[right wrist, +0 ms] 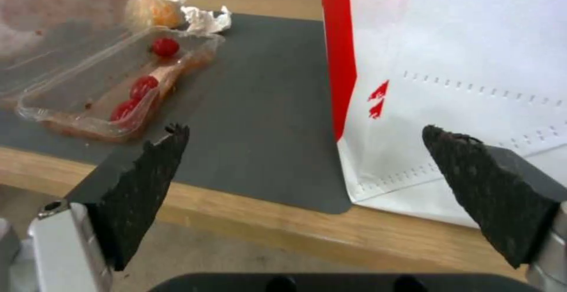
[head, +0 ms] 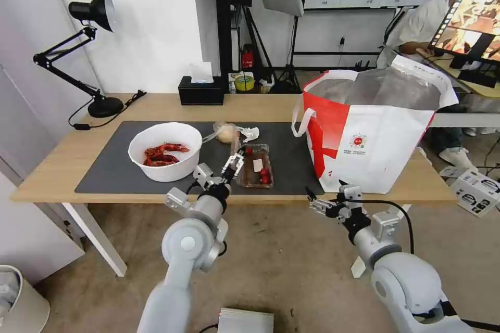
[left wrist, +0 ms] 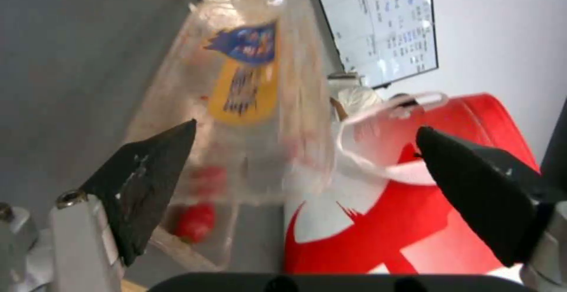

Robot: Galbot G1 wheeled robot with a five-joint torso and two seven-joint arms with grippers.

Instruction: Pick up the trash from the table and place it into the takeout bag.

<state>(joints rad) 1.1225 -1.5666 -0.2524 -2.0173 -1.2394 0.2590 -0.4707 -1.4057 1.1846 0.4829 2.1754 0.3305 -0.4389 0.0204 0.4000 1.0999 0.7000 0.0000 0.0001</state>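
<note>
Left gripper (left wrist: pixel 307 172) jaws wide, empty, over plastic tray (head: pixel 255 166); right gripper (right wrist: pixel 307 185) agape.

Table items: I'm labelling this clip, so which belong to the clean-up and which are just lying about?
Job: bowl, plastic tray, small bag, tissue, takeout bag.
Lying about: tissue box, lamp, tape roll.

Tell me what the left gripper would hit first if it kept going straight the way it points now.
Most likely the clear hinged plastic tray: the left gripper, jaws open, points at it on the dark grey mat. The takeout bag lies off to one side; depth is uncertain.
</note>
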